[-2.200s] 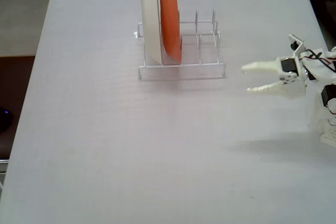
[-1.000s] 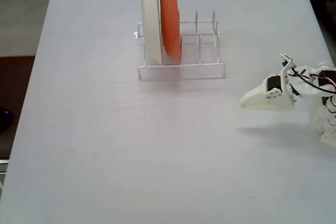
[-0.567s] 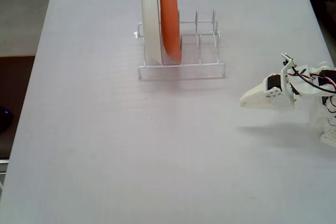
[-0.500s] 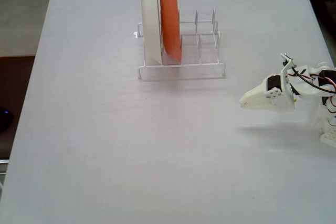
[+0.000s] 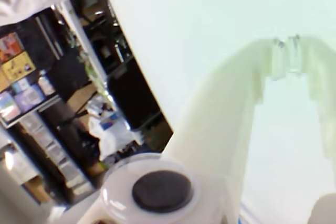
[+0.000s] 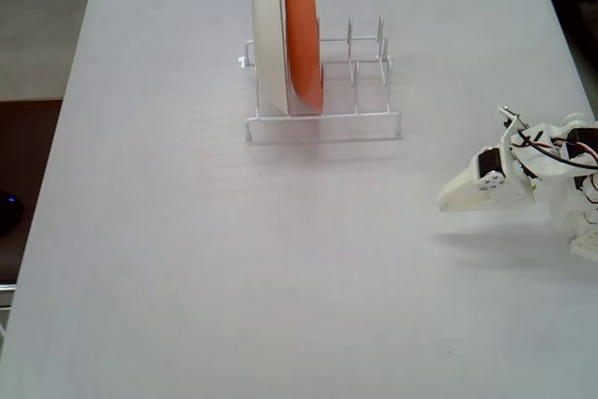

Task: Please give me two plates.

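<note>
I am holding my gripper (image 6: 447, 203) low over the table (image 6: 187, 231), at the right side of the fixed view, well apart from the rack (image 6: 360, 114). My fingers (image 5: 226, 114) are meeting at their tips in the wrist view and, in the fixed view, they are making one closed wedge. So I am judging them pressed together, and they are pinching nothing.

I am looking for the yellow plate and the blue plate, but neither is showing in any view. The rack is carrying only a cream plate (image 6: 269, 35) and an orange plate (image 6: 304, 30), both upright in the slots at its left end and just beside each other. The slots to the right are standing empty. From this I am thinking that the two plates are already out of the rack, and that my step now is only to rest near my base. I cannot say where they are lying.

To do this well, I am keeping the fingers together, so that they are not catching on anything. I am staying on the right side, away from the rack wires. I am not reaching for the orange or the cream plate, because they are not the ones asked for. I am also avoiding pressing the tips into the table.
</note>
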